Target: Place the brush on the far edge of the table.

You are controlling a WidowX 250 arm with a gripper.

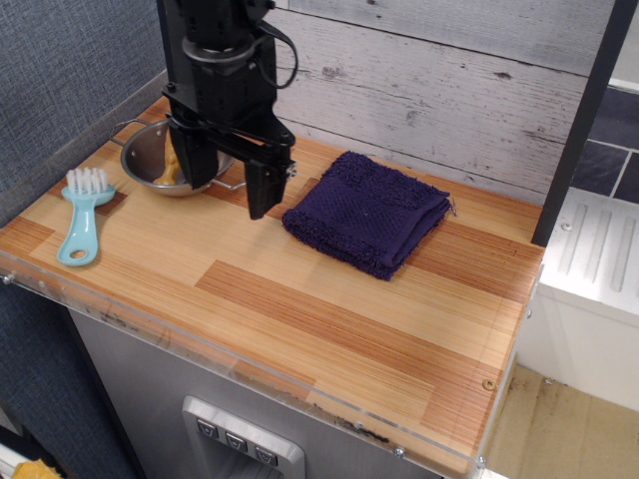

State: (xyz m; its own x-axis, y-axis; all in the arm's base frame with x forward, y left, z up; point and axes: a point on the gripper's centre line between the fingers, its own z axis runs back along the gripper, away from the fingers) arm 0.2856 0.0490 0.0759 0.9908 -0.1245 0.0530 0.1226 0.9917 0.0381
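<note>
Wood-grain table (300,299), plastic brush (80,222), shiny metal bowl (140,160) w/ terry cloth (366,212)
</note>
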